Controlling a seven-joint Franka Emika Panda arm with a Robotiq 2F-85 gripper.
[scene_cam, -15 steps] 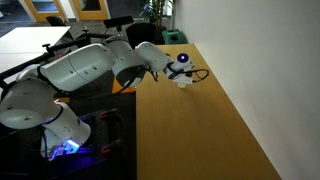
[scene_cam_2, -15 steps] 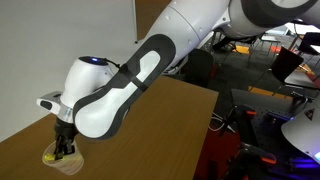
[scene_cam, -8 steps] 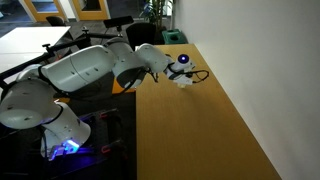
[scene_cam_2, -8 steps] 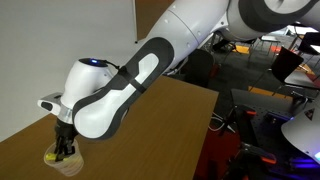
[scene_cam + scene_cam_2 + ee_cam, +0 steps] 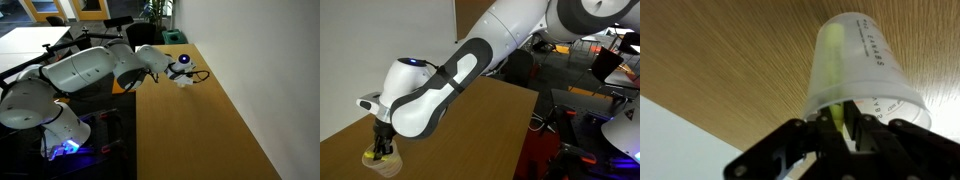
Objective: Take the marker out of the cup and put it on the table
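The translucent whitish cup stands on the light brown wooden table near the white wall. The yellow-green marker stands inside it and shows through the cup wall. My gripper reaches into the cup's mouth, with its two black fingers pressed on either side of the marker's top. In both exterior views the gripper points down at a slant into the cup at the table's far end. The marker's lower part is hidden in those views.
The table runs along a white wall. A black cable loops out from the arm's wrist. The arm's large white links hang over the table. Office desks and chairs stand beyond the table edge.
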